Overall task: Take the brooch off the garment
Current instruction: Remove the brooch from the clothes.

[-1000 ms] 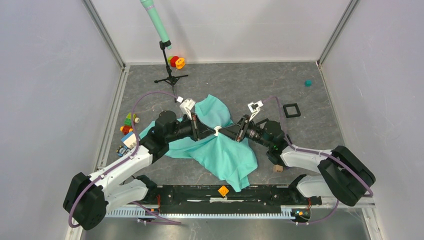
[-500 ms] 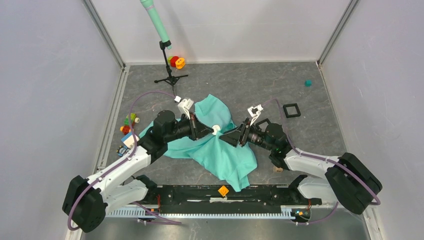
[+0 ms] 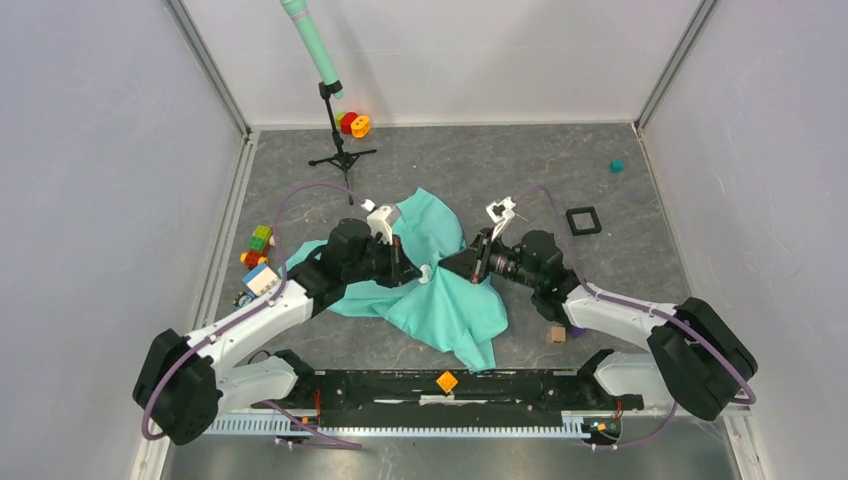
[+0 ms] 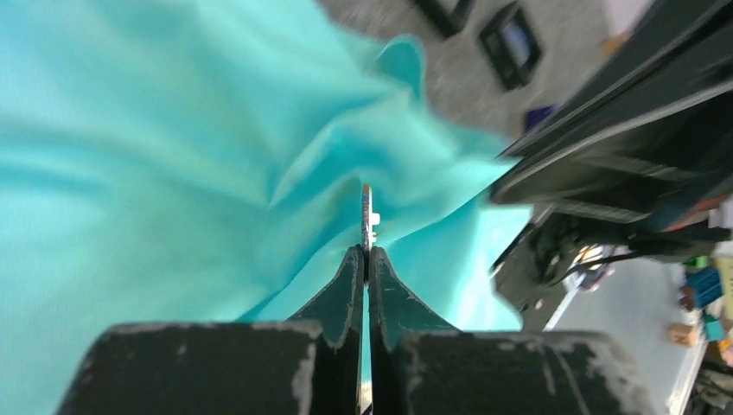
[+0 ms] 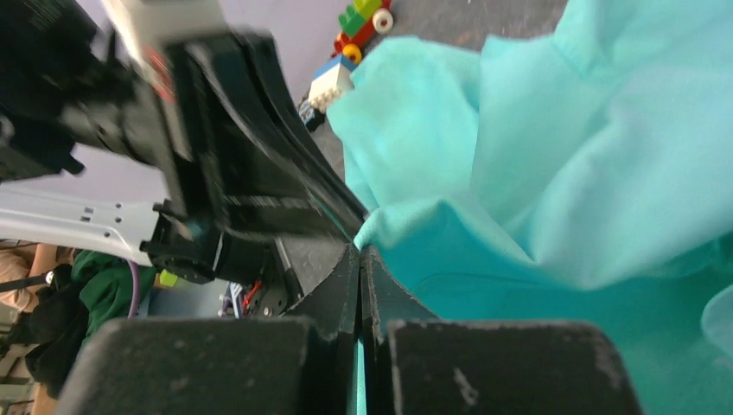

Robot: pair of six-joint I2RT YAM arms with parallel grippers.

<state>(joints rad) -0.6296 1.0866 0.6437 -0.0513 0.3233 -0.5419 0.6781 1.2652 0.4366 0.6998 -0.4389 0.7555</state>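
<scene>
- The grey, marbled tabletop (image 3: 600,170) carries the garment (image 3: 455,310), soft turquoise cloth crumpled mid-scene between the two arms.
- The left end effector (image 4: 366,252), with scuffed dark fingers, pinches the brooch (image 4: 366,212), a thin disc seen edge-on against the cloth.
- The right end effector (image 5: 359,251), pressed together, nips a fold on the garment's right side.

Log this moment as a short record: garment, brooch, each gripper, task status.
garment: turquoise T-shirt, crumpled
brooch: small pale disc seen edge-on, cloth puckered toward it
left gripper: shut on the brooch
right gripper: shut, tips at a fold of the garment; whether cloth is pinched cannot be told
task status: brooch gripped but apparently not yet free of the garment
</scene>
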